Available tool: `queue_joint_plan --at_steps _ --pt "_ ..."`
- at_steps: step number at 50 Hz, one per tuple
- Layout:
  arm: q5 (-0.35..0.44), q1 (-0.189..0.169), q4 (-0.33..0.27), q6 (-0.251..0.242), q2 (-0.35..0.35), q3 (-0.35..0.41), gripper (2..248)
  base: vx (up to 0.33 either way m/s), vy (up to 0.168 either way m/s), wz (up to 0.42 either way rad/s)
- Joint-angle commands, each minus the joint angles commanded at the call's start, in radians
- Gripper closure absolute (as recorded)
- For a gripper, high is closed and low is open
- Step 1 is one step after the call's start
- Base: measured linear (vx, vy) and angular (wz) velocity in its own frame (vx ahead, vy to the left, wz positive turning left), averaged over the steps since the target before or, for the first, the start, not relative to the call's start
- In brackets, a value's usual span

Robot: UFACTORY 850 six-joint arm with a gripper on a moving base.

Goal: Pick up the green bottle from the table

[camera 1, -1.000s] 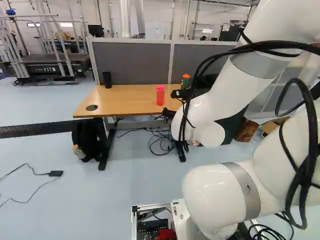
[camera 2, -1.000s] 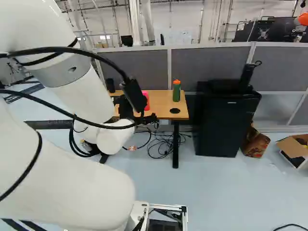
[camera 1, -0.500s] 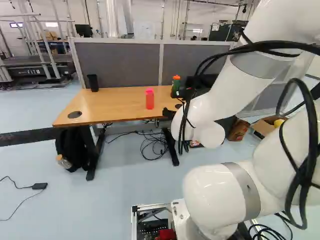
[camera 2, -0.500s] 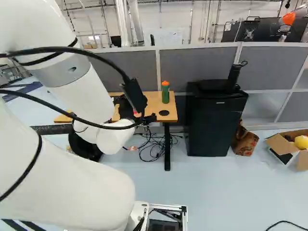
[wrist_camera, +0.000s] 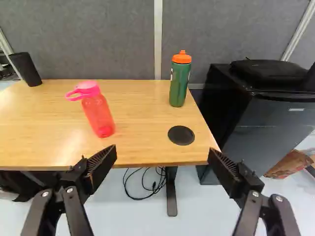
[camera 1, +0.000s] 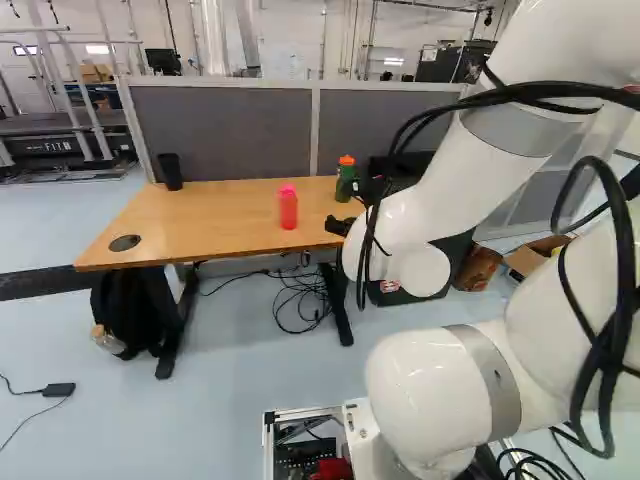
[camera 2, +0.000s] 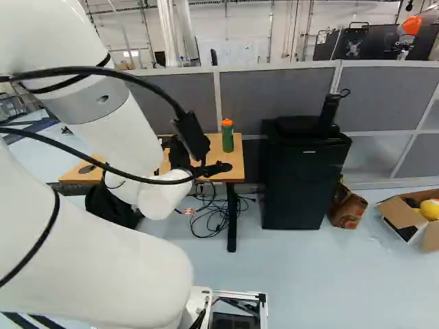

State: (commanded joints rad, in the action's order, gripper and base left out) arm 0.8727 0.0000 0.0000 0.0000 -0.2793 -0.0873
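empty tool (wrist_camera: 162, 154), fingers spread, faces the green bottle (wrist_camera: 179, 84); approaching too low could hit the surface (wrist_camera: 142, 125), drifting sideways could topple the pink bottle (wrist_camera: 98, 114).

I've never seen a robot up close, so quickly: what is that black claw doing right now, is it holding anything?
Gripper: open, fingers wide apart, holding nothing.

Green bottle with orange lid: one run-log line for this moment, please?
black two-finger gripper: open, empty; green bottle: upright on brown table; pick-up: not yet done
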Motion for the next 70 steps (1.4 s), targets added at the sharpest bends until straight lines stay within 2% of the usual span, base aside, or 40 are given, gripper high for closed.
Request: queue_joint_plan --at_steps 49,50,70 --pt "0.0 0.0 0.0 0.0 0.0 0.0 3 0.173 -0.048 -0.01" --pt "0.0 0.0 0.0 0.0 0.033 -0.027 3 0.152 -0.027 -0.029" --pt "0.0 0.0 0.0 0.0 0.145 -0.128 3 0.028 -0.002 -0.002"
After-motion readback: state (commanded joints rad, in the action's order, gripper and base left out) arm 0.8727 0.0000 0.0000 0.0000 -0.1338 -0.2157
